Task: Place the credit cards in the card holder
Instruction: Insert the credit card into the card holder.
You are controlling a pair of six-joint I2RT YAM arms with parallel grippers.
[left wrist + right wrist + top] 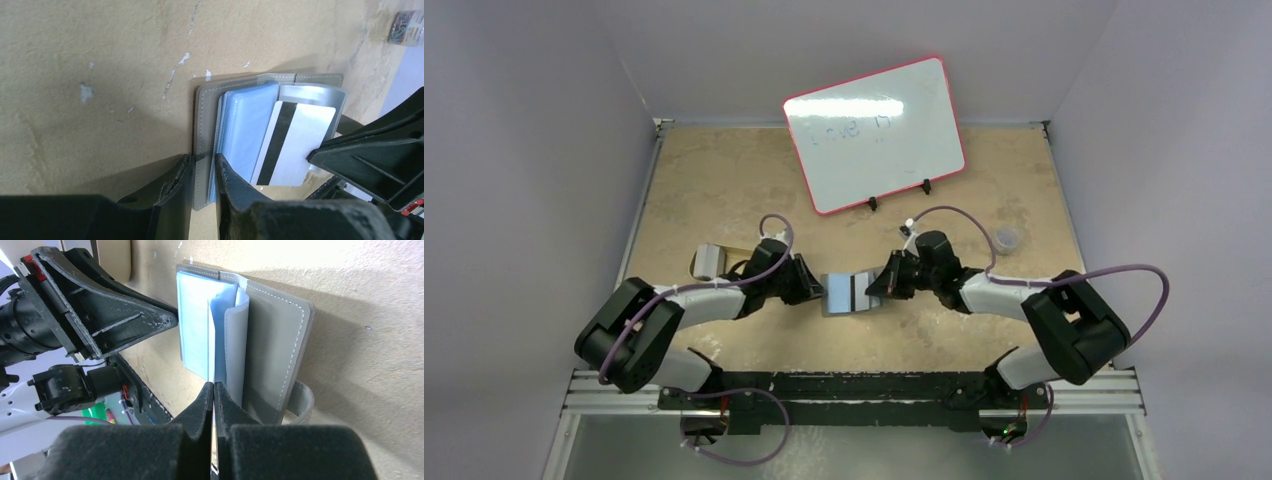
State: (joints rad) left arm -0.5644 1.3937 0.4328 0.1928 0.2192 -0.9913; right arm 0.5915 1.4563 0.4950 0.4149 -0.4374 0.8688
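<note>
The wallet (849, 293) lies open on the table at mid-frame, its blue sleeves (247, 125) fanned. The left gripper (202, 161) is closing on its grey cover. The right gripper (213, 388) is pinched tight on a striped card (295, 145), which lies against the sleeves.

Card holder (836, 298) is laid open on table (724, 180); card (861, 290) on it, whiteboard (874, 135) behind, tin (709, 261) left, small container (1007, 238) right-rear.

Grey card holder (204, 125) lies open; black-striped white card (300, 145) tilts over its pockets.
</note>
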